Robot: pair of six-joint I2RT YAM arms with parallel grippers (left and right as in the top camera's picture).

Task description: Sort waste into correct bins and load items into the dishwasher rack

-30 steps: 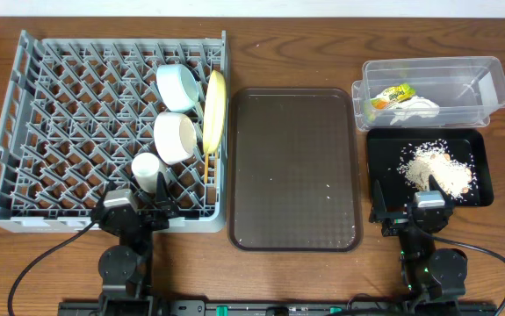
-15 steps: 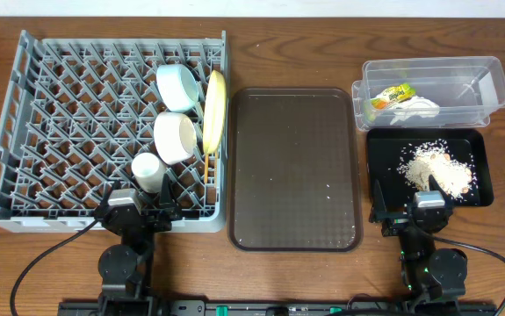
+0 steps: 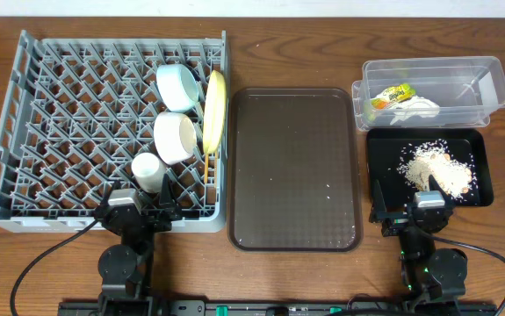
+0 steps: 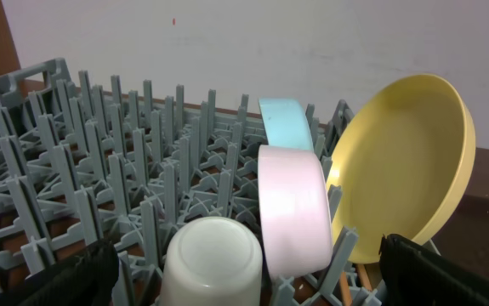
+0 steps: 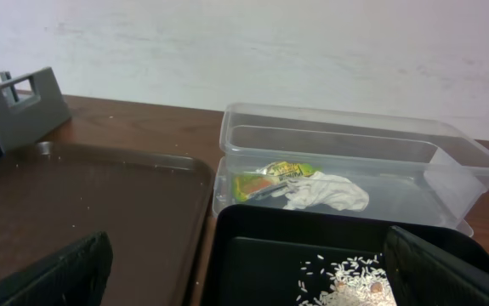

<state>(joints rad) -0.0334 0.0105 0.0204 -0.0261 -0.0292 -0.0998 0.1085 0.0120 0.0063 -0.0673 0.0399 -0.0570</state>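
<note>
The overhead camera looks straight down on the whole table. The left wrist camera sits low at the rack's near edge, close to the plate, facing the back wall. The right wrist camera sits low by the black tray, facing the clear tub. It shares the brown tray with the overhead view.

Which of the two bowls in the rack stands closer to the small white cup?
The white bowl, next to the cup; the light blue bowl sits farther back.

The left tool sits at lower left and the right tool at lower right, both with jaws spread wide.
</note>
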